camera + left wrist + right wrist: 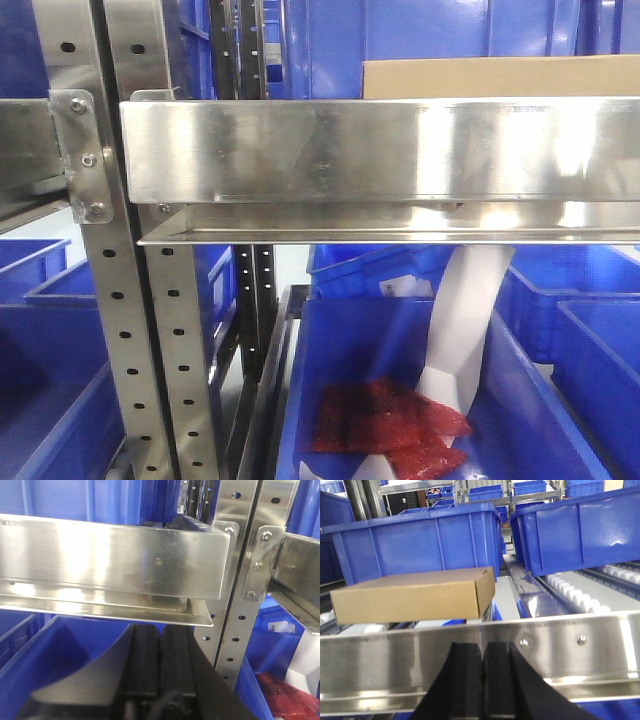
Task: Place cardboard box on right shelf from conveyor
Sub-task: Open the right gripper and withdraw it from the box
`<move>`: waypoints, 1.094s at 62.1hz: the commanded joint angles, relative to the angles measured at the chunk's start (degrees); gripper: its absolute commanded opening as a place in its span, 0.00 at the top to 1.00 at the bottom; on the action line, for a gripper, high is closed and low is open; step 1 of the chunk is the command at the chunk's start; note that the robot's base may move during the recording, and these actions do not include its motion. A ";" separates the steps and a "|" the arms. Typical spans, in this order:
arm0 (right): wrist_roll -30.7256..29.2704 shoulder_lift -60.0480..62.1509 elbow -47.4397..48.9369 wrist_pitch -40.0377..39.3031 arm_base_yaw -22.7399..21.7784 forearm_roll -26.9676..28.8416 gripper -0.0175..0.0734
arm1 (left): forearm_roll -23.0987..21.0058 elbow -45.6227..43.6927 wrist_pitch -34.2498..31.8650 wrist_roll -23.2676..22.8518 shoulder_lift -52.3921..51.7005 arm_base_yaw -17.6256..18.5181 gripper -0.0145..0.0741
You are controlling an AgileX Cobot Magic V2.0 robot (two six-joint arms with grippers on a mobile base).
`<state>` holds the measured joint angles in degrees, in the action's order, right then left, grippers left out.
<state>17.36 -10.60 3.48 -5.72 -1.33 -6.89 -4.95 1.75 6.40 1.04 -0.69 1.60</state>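
I see the plain tan corrugated cardboard box (415, 599) lying flat on the shiny stainless-steel right shelf (580, 652), just behind its broad front lip, its faces smooth and unmarked. Large blue plastic bins (420, 542) stand close behind it, and roller tracks (572, 596) run back on its right where the shelf is open. My black left gripper (152, 652) and black right gripper (483, 680) sit in front of the left and right shelves' lips respectively, with fingers pressed together, holding nothing.

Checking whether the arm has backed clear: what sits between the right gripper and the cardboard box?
The right wrist view shows the right shelf's steel front lip crossing between the right gripper and the cardboard box.
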 commanded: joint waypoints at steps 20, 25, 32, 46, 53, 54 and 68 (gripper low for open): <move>-9.44 11.88 -4.86 -1.20 2.49 3.54 0.78 | -0.26 -0.16 -4.72 -0.16 -0.28 0.24 0.97; -9.48 11.94 -4.91 -1.32 2.49 3.54 0.78 | -0.26 -0.16 -4.72 -0.16 -0.40 0.24 0.97; -9.48 11.98 -4.86 -2.45 2.49 3.54 0.78 | -0.26 -0.16 -4.72 -0.16 -0.40 0.24 0.97; -9.48 11.98 -4.86 -2.40 2.49 3.54 0.78 | -0.26 -0.16 -4.72 -0.16 -0.40 0.24 0.97; -9.48 11.98 -4.86 -2.40 2.49 3.54 0.78 | -0.26 -0.16 -4.72 -0.16 -0.40 0.24 0.97; -9.48 11.98 -4.86 -2.40 2.49 3.54 0.78 | -0.26 -0.16 -4.72 -0.16 -0.40 0.24 0.97; -9.48 11.98 -4.86 -2.40 2.49 3.54 0.78 | -0.26 -0.16 -4.72 -0.16 -0.40 0.24 0.97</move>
<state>8.60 0.66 -1.58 -2.72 1.22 -3.19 -4.95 1.75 6.40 1.04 -0.69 1.60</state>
